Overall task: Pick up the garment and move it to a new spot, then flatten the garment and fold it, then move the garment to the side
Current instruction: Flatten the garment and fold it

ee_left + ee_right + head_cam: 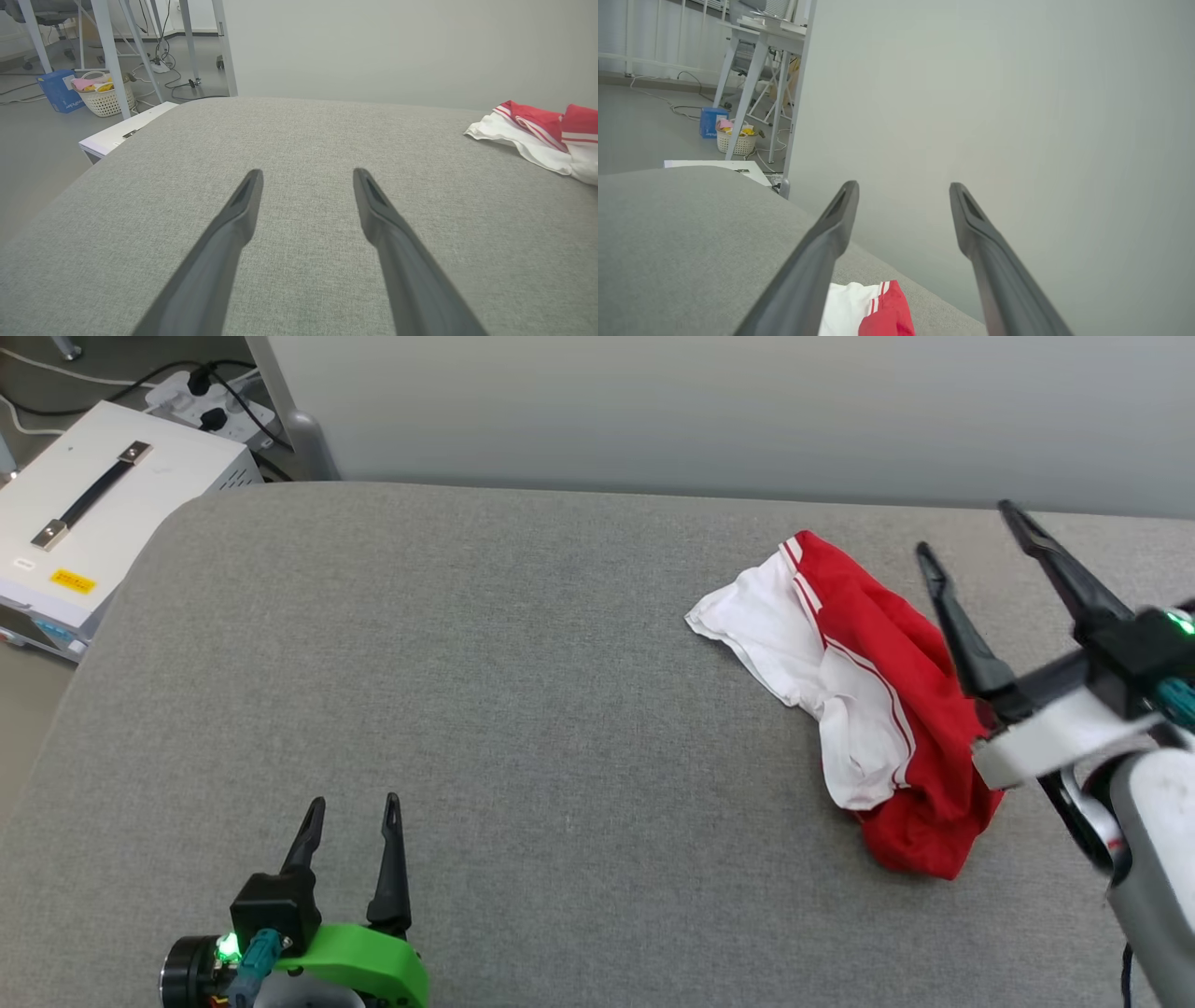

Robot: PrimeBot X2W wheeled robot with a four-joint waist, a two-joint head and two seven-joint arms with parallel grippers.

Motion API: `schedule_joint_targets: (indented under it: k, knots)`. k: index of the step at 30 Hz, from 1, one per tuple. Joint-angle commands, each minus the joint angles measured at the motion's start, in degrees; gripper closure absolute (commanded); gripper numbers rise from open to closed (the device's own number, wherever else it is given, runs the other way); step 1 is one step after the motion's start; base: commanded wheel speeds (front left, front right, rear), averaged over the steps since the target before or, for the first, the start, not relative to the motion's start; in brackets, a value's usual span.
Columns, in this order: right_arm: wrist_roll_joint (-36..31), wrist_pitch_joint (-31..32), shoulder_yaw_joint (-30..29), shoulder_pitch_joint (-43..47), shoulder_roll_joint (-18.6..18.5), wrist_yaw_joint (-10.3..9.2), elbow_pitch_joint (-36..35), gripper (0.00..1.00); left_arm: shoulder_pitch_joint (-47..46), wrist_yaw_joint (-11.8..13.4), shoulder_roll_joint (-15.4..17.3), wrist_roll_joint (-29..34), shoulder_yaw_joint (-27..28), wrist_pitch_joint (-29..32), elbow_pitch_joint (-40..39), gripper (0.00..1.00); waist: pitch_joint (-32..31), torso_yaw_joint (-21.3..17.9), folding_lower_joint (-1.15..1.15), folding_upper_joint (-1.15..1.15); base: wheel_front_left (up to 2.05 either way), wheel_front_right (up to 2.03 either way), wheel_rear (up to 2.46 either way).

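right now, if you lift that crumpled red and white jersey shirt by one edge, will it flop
The crumpled red and white jersey shirt likely flops and hangs: it lies in soft folds. Probably light, as the cloth looks thin. Pushed, it may bunch on the grey woven surface rather than slide.

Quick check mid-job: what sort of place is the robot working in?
Probably a lab or office workspace: a grey fabric-covered table, a white equipment case beside a power strip, and metal-legged desks beyond.
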Motion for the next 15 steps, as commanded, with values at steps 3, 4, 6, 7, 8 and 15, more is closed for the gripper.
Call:
schedule_joint_targets:
  k: [3, 4, 6, 7, 8, 15]
  knots:
    - [6.3, 9.3, 8.9, -7.2, -4.6, -0.04, 3.1, 0.0, -1.3, -0.6, -0.4, 0.5, 0.7, -0.3, 0.0, 0.0, 0.8, -0.4, 0.0, 0.0, 0.0, 0.0, 0.0]
    - [9.2, 13.6, 12.0, -9.3, -6.0, -0.04, 3.6, 0.0, -1.4, -0.6, -0.5, 0.5, 0.9, -0.3, -0.1, 0.0, 1.0, -0.5, 0.0, 0.0, 0.0, 0.0, 0.0]
    - [14.9, 21.5, 16.8, -12.7, -7.9, -0.04, 3.4, 0.0, -1.6, -0.7, -0.5, 0.6, 1.1, -0.3, -0.3, 0.0, 1.6, -0.8, 0.0, 0.0, 0.0, 0.0, 0.0]
    - [17.3, 24.8, 18.9, -14.2, -9.0, -0.04, 3.1, 0.0, -1.7, -0.7, -0.6, 0.7, 1.2, -0.3, -0.3, 0.0, 1.9, -0.8, 0.0, 0.0, 0.0, 0.0, 0.0]
    - [19.6, 28.1, 21.0, -15.6, -10.0, -0.04, 2.8, 0.0, -1.8, -0.7, -0.6, 0.7, 1.3, -0.3, -0.4, 0.0, 2.2, -0.9, 0.0, 0.0, 0.0, 0.0, 0.0]
    - [34.9, 51.8, 33.2, -22.2, -16.2, -0.04, 2.9, 0.0, -3.9, -0.8, -0.9, 0.9, 1.2, -0.3, -0.8, 0.0, 5.2, -0.3, 0.0, 0.0, 0.0, 0.0, 0.0]
